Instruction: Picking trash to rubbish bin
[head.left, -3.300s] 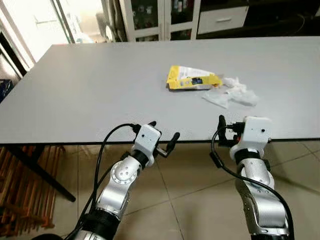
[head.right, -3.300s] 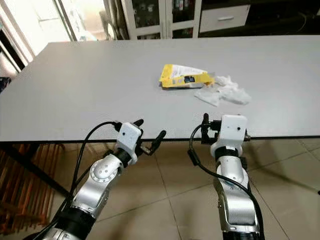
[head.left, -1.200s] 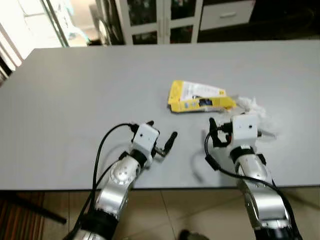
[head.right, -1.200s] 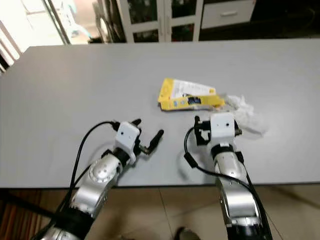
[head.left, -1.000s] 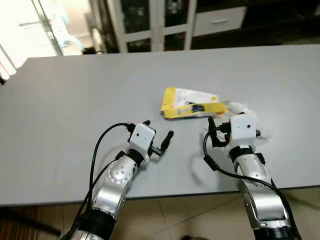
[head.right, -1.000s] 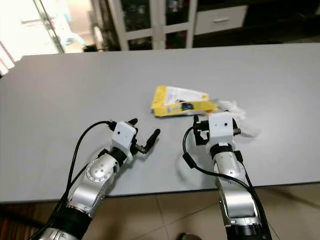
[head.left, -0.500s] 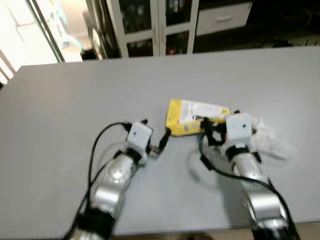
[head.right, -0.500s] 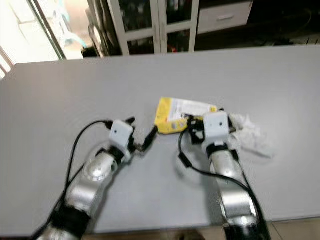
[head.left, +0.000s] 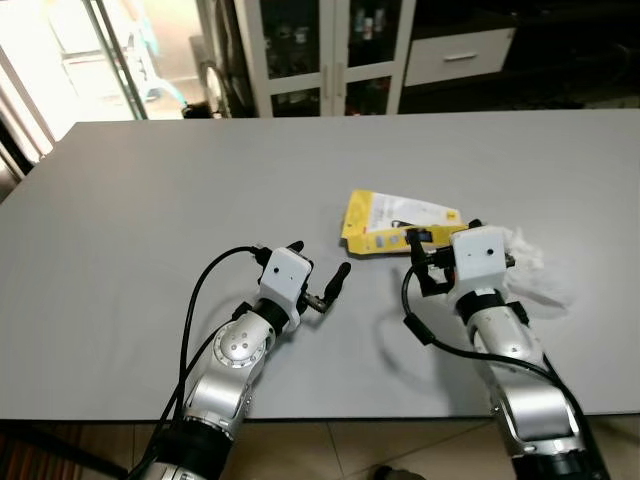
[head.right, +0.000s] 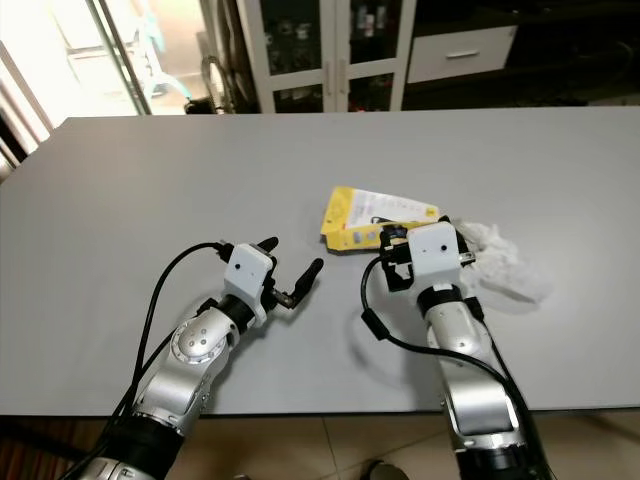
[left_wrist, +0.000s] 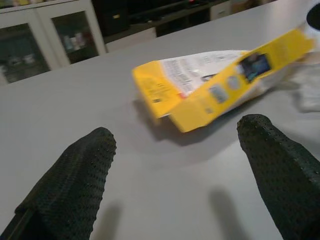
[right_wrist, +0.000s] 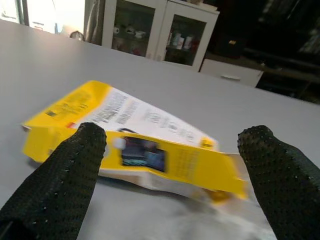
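Observation:
A yellow and white snack packet (head.left: 398, 220) lies flat on the grey table (head.left: 150, 200), with crumpled white wrapping (head.left: 540, 275) just to its right. My right gripper (head.left: 440, 242) is open at the packet's near edge, its two fingers spread on either side of the packet (right_wrist: 140, 130) in the right wrist view. My left gripper (head.left: 320, 258) is open too, low over the table a short way left of the packet (left_wrist: 210, 80), and holds nothing. The white wrist block hides part of the right gripper in the eye views.
The table's front edge (head.left: 350, 415) runs under my forearms, with tiled floor (head.left: 350, 450) below. Glass-door cabinets (head.left: 320, 50) and a white drawer (head.left: 460, 55) stand beyond the far edge. A bright doorway (head.left: 60, 60) lies at the far left.
Both arms have come from the table's front edge in over the tabletop. The right gripper has reached the packet's near edge and the left has drawn closer; the camera also shifted.

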